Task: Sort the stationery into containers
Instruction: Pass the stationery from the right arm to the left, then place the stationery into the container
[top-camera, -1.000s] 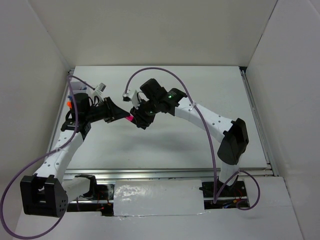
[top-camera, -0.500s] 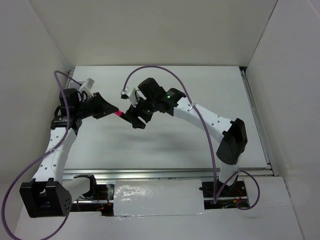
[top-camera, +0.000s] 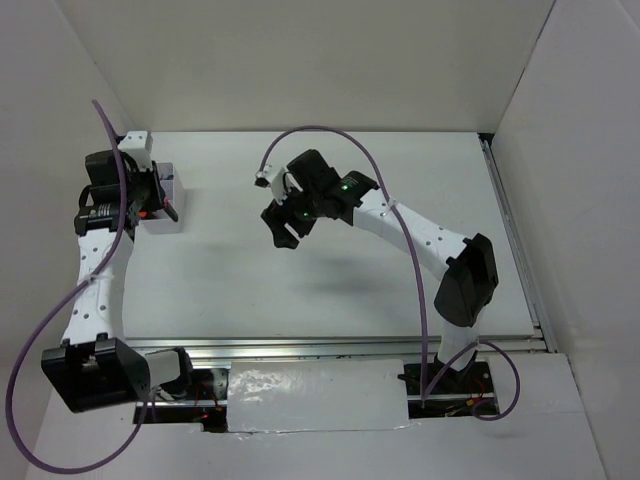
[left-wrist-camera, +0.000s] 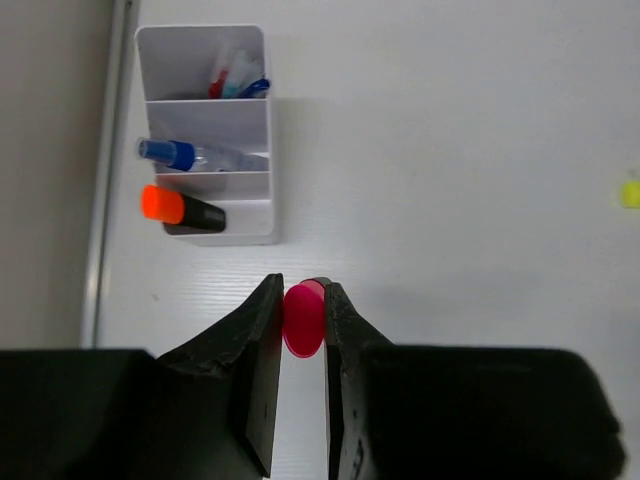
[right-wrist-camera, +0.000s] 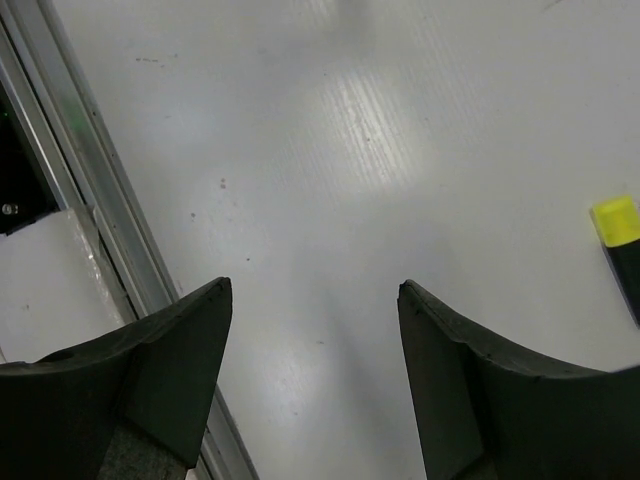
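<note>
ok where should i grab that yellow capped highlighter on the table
Take the yellow highlighter by its black barrel just behind the cap, from straight above, fingers across its width: it lies flat on the table, leaving the long sides free. The rest of the barrel is out of frame.

White box (left-wrist-camera: 235, 238) at the table's (left-wrist-camera: 450, 150) left edge: pens (left-wrist-camera: 235, 82) in the far compartment, blue-capped bottle (left-wrist-camera: 195, 155) in the middle, orange highlighter (left-wrist-camera: 182, 210) nearest, poking out left. Pink highlighter (left-wrist-camera: 303, 322) pinched in the left end effector (left-wrist-camera: 303, 298); yellow highlighter (right-wrist-camera: 622, 235) lies loose further right.
</note>
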